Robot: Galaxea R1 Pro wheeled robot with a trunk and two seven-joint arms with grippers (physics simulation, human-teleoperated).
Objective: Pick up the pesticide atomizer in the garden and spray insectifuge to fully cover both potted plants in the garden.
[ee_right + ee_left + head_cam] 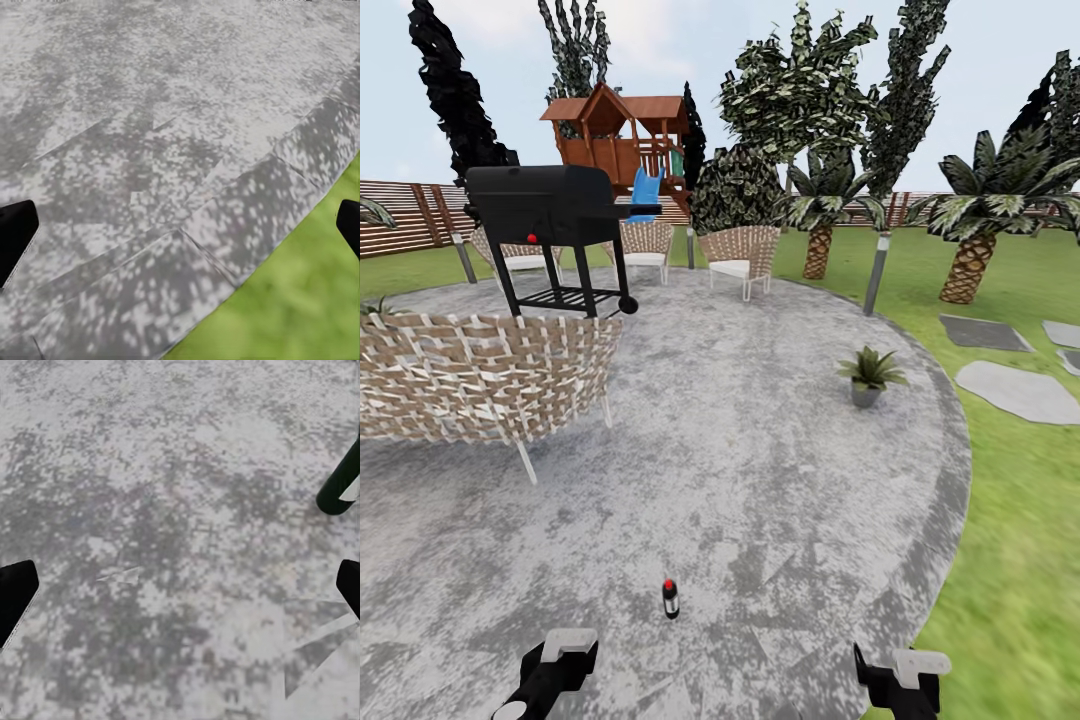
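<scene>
The pesticide atomizer (671, 598), a slim dark bottle with a red top, stands upright on the grey paved patio (760, 480) of the garden, just ahead of me. My left gripper (555, 665) hangs low to its left, open and empty; in the left wrist view (180, 596) the atomizer's dark green side (339, 489) shows off to one edge, outside the fingers. Off to the atomizer's right, my right gripper (900, 672) is open over the patio's rim (180, 236). One potted plant (870, 376) sits farther ahead on the right. Green leaf tips (372, 306) peek behind a wicker chair.
A wicker chair (480, 375) stands at the left, with a black grill (550, 215) and more wicker chairs (740, 255) behind it. Grey bollard lamps (876, 270), palms (968, 255), stepping stones (1015, 388), lawn (1010, 560) and a slatted fence (400, 215) ring the patio.
</scene>
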